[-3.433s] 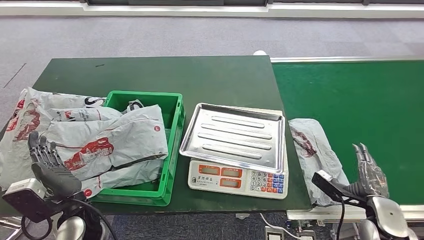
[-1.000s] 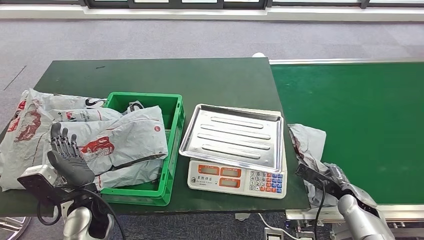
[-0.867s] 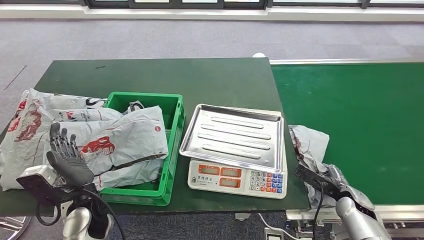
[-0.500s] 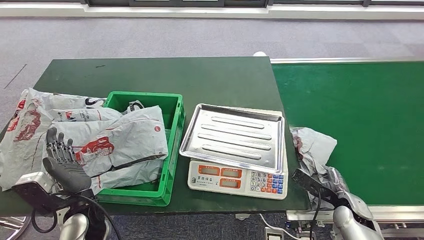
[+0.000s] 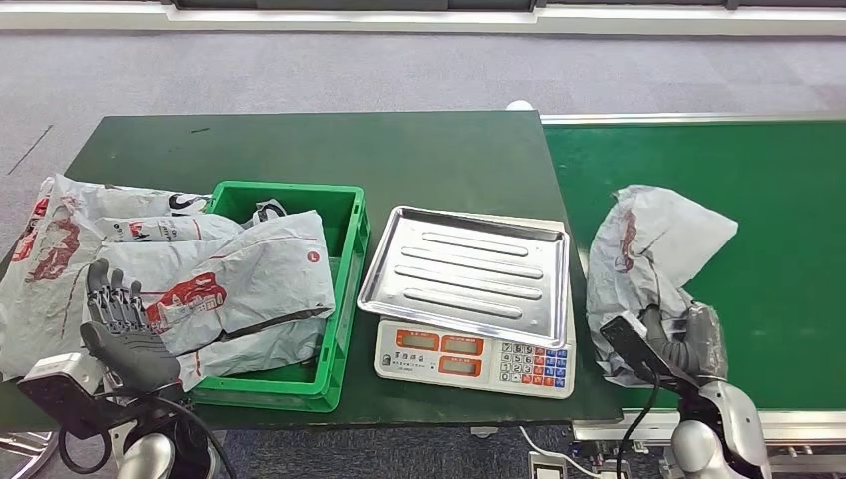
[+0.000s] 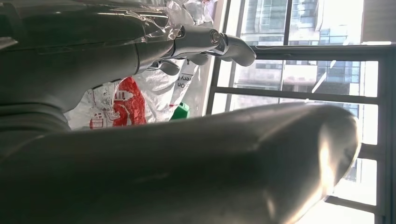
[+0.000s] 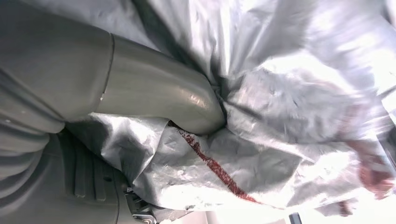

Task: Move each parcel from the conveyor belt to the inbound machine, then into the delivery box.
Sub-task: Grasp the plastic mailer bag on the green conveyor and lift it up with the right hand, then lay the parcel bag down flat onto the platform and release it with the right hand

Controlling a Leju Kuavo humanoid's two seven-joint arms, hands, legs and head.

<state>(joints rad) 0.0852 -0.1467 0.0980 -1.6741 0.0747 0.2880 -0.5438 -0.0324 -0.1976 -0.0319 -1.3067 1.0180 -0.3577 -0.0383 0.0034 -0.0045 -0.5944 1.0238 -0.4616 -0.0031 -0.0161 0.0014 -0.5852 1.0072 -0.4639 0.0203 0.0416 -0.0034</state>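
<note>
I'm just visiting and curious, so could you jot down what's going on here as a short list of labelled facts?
right hand: grips the crumpled grey plastic parcel, lifted over the green conveyor belt
left hand: open, holds nothing
silver-trayed weighing scale: tray bare
green plastic crate: grey parcels spill over its rim

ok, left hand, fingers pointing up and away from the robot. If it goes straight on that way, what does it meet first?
Nothing close by: the left hand would rise over the parcels into free air, towards the windows.
</note>
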